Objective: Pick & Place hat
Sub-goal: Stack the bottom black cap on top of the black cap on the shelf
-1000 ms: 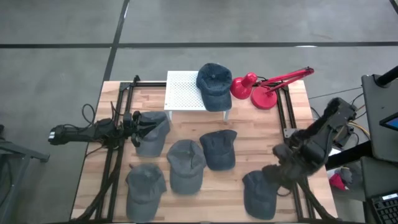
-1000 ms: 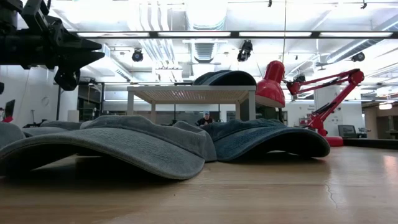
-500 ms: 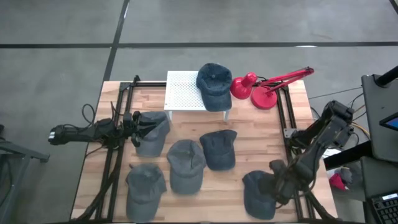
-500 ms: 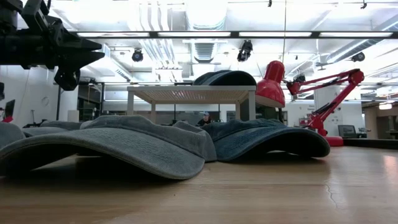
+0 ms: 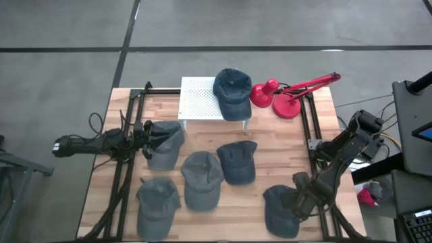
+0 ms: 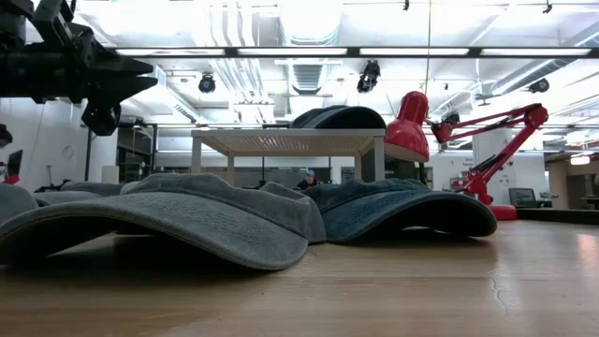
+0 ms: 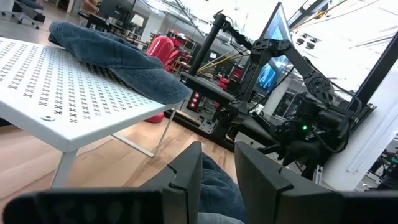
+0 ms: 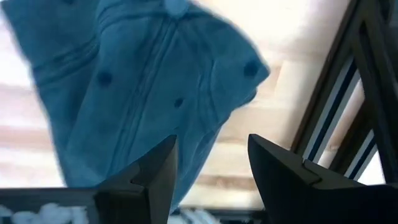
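Reaching in from the table's left edge, left gripper (image 5: 150, 137) hovers well above the left-side hat (image 5: 164, 144), fingers (image 7: 186, 180) only narrowly apart with blue fabric showing in the gap; they don't pinch it. Three more hats lie loose mid-table: near-left hat (image 5: 158, 202), centre hat (image 5: 202, 178), and one just right of it (image 5: 237, 160), brims mostly pointing toward the near edge. White perforated stand (image 5: 201, 100) at the far side carries another hat (image 5: 232, 91) on its right end, brim hanging off toward the near side. Red desk lamp (image 5: 283, 94) just right of the stand. Right gripper (image 5: 298, 202) hovers low over the near-right hat (image 5: 279, 210), fingers (image 8: 152, 171) spread fairly wide, nothing held; that hat's long axis runs near-far, beside the right-hand frame rail (image 5: 317, 182).
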Robot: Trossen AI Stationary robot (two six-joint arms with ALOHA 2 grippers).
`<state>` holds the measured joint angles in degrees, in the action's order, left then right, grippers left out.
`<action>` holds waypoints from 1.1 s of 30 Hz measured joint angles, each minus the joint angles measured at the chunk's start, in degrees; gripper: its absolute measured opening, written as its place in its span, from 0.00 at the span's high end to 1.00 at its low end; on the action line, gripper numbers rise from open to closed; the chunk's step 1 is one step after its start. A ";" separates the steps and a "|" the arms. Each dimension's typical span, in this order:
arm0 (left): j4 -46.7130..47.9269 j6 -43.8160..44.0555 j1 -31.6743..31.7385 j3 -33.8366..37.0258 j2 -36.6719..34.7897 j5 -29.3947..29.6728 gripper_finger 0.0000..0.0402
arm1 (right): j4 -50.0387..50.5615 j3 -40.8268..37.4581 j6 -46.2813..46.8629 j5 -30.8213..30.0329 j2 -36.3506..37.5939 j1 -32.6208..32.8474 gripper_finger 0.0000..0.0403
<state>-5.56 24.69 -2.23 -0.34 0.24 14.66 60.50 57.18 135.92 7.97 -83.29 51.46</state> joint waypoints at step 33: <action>0.02 1.03 0.00 0.00 0.01 0.00 0.75 | -22.34 -13.39 -1.44 -0.46 -3.58 -1.12 0.88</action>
<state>-5.54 25.71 -2.22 -0.34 0.25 14.66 38.15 43.79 134.47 7.51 -86.86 50.35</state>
